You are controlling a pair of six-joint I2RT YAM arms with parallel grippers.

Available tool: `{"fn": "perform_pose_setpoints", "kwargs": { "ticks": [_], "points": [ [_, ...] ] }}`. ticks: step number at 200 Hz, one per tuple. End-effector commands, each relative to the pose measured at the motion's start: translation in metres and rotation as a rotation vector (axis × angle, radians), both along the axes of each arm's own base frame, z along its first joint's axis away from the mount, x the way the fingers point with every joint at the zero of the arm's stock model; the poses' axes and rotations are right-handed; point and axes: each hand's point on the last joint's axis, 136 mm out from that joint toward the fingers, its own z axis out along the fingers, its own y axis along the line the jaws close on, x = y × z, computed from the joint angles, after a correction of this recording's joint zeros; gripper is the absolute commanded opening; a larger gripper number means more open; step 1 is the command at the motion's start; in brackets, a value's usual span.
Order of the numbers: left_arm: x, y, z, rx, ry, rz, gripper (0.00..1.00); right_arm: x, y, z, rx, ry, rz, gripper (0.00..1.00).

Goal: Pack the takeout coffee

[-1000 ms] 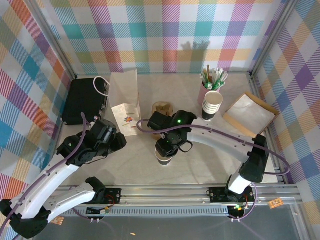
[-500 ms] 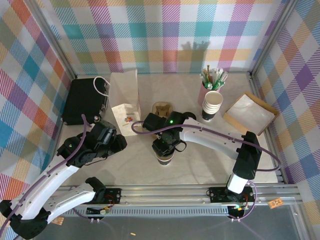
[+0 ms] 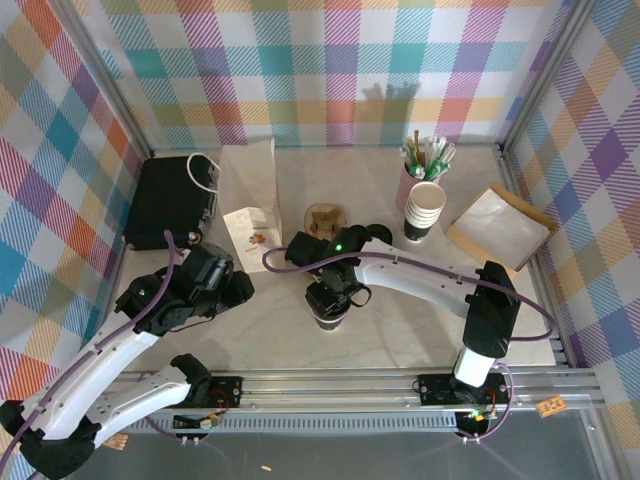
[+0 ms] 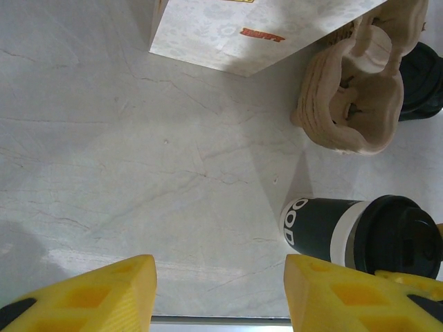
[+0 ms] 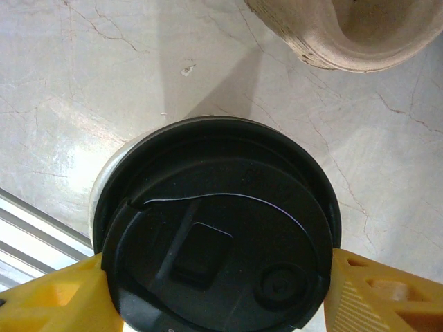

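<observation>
The takeout coffee (image 3: 328, 320), a dark-sleeved paper cup with a round black lid, stands upright near the table's front edge. My right gripper (image 3: 335, 298) sits directly over it. In the right wrist view the lid (image 5: 214, 235) lies between the two yellow fingers (image 5: 377, 294), which press on its opposite rims, so the gripper (image 5: 218, 290) is shut on it. The left wrist view has the same cup (image 4: 346, 235) at lower right. My left gripper (image 3: 235, 285) hangs open to the cup's left over bare table, its yellow fingers (image 4: 104, 294) wide apart with nothing between them (image 4: 220, 290).
A pulp cup carrier (image 3: 325, 217) lies just behind the cup. A white paper bag (image 3: 248, 175) and a black box (image 3: 170, 200) stand at the back left. Stacked white cups (image 3: 425, 210), a pink holder of stirrers (image 3: 425, 160) and brown sleeves (image 3: 498, 228) stand right. Loose black lids (image 4: 423, 76) sit by the carrier.
The right arm's wrist has moved down a little while staying over the cup. The cup and the left arm have hardly moved.
</observation>
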Motion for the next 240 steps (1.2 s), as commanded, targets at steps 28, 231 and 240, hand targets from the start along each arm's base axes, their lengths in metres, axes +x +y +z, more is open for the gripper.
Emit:
{"fn": "perform_pose_setpoints", "kwargs": {
  "ticks": [28, 231, 240],
  "points": [
    [-0.005, 0.002, -0.003, -0.007, 0.009, -0.003, 0.52, -0.006, 0.004, -0.006, 0.001, 0.027, -0.012, 0.62],
    [-0.012, -0.002, -0.006, -0.005, 0.034, -0.059, 0.53, -0.015, 0.002, 0.014, 0.029, 0.037, -0.082, 0.88],
    [-0.012, -0.006, -0.006, -0.018, 0.038, -0.073, 0.53, -0.014, 0.000, 0.024, 0.039, 0.025, -0.098, 0.89]
  ]
}}
